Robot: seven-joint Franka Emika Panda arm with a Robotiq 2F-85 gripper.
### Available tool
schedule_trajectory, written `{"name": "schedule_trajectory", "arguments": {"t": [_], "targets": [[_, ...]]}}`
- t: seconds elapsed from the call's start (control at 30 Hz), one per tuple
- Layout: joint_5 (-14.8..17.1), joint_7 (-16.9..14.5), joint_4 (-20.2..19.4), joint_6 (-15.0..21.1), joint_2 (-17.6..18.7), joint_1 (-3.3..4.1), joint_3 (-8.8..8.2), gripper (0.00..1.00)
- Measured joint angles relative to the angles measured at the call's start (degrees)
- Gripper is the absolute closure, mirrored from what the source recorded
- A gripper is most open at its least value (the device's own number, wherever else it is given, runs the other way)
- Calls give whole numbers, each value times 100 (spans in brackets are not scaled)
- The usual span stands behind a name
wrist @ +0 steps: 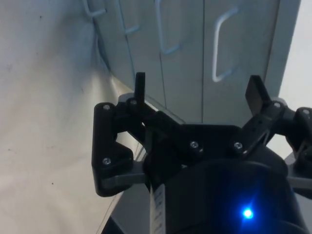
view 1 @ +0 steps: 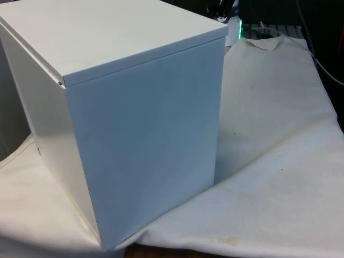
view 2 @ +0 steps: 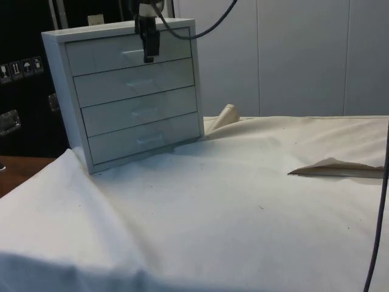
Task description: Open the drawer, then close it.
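A white chest of drawers (view 2: 130, 91) stands at the far end of the cloth, with its plain back and side (view 1: 145, 140) turned to the front view. Its drawers all sit flush and shut. The top drawer (view 2: 170, 50) has a pale handle (view 2: 130, 53). My black gripper (view 2: 148, 56) hangs in front of that top drawer, just beside the handle and level with it. The wrist view has my gripper (wrist: 197, 85) open, fingers (wrist: 140, 83) spread wide, nothing between them. The top drawer's handle (wrist: 222, 53) lies ahead of the fingertips, apart from them.
The white cloth (view 2: 231, 207) covers the table, with a raised fold (view 2: 331, 167) at the side view's right and a bump (view 2: 225, 115) next to the chest. A black cable (view 2: 378, 225) hangs at the right edge. Three lower handles (wrist: 165, 46) line up below the top one.
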Motion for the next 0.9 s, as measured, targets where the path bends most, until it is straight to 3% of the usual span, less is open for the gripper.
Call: {"name": "schedule_trajectory", "arguments": {"t": [0.63,0.9], "targets": [[201,292,493,-149,854,6,11,0],[246,309,527,-413,911,34,120,0]]}}
